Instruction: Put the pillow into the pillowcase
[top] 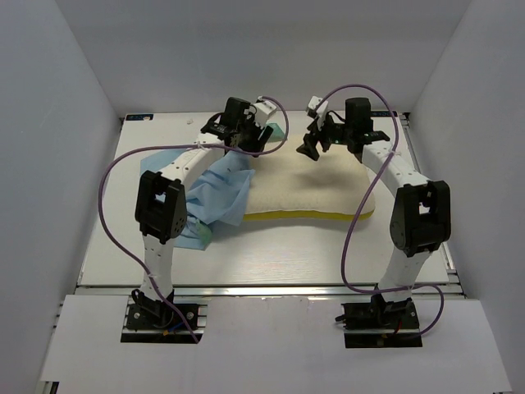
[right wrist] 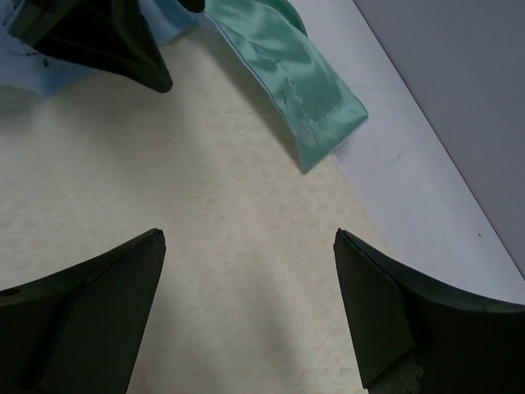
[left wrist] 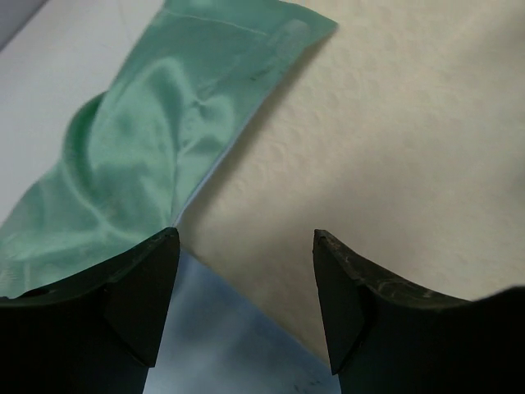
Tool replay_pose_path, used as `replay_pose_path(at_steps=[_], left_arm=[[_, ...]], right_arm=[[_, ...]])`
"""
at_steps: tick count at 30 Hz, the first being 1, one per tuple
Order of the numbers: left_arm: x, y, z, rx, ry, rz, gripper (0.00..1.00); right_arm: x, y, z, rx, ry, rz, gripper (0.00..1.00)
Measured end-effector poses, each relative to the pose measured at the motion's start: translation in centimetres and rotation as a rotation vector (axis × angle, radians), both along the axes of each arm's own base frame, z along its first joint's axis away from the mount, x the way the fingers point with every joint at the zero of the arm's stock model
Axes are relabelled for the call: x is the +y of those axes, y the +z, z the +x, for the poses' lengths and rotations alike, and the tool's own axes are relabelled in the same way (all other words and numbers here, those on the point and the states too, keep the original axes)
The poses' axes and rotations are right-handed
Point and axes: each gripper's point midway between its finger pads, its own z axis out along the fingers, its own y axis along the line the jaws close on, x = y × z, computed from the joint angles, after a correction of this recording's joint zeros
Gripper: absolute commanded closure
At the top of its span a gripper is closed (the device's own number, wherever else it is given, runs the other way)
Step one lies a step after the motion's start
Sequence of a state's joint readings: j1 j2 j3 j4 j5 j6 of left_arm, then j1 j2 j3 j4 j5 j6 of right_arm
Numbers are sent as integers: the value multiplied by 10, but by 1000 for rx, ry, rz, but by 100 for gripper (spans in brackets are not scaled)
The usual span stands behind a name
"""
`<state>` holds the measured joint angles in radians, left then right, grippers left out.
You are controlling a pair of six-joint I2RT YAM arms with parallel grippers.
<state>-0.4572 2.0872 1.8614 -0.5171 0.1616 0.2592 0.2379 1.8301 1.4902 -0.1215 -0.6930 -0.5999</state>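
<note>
At the far edge of the pillow [top: 316,195]: left gripper [left wrist: 244,240] and right gripper [right wrist: 248,236], jaws spread, empty; advisable to pinch only the pillowcase [top: 220,193] hem's upper layer, opening its mouth.

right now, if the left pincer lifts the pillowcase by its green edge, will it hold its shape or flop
Probably floppy: the pillowcase lies crumpled and folded over one end of the pillow. Its green side is shiny and satin-like, so it may slip in a light grip. It looks thin, so likely light.
</note>
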Motion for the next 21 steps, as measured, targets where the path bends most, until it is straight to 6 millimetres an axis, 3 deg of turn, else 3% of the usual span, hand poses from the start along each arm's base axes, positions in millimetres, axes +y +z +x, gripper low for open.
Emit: replay_pose_path(at_steps=[6, 14, 18, 19, 21], left_arm=[[17, 5, 27, -127, 83, 80, 26], [22, 4, 34, -181, 86, 125, 26], [25, 1, 39, -194, 110, 141, 37], [28, -3, 42, -201, 130, 154, 47], [30, -8, 47, -203, 150, 163, 55]], right_arm=[[7, 6, 0, -7, 13, 30, 11], [12, -8, 11, 44, 4, 55, 11], [13, -15, 14, 69, -6, 61, 11], [14, -16, 16, 73, -10, 63, 11], [15, -15, 20, 77, -15, 70, 11]])
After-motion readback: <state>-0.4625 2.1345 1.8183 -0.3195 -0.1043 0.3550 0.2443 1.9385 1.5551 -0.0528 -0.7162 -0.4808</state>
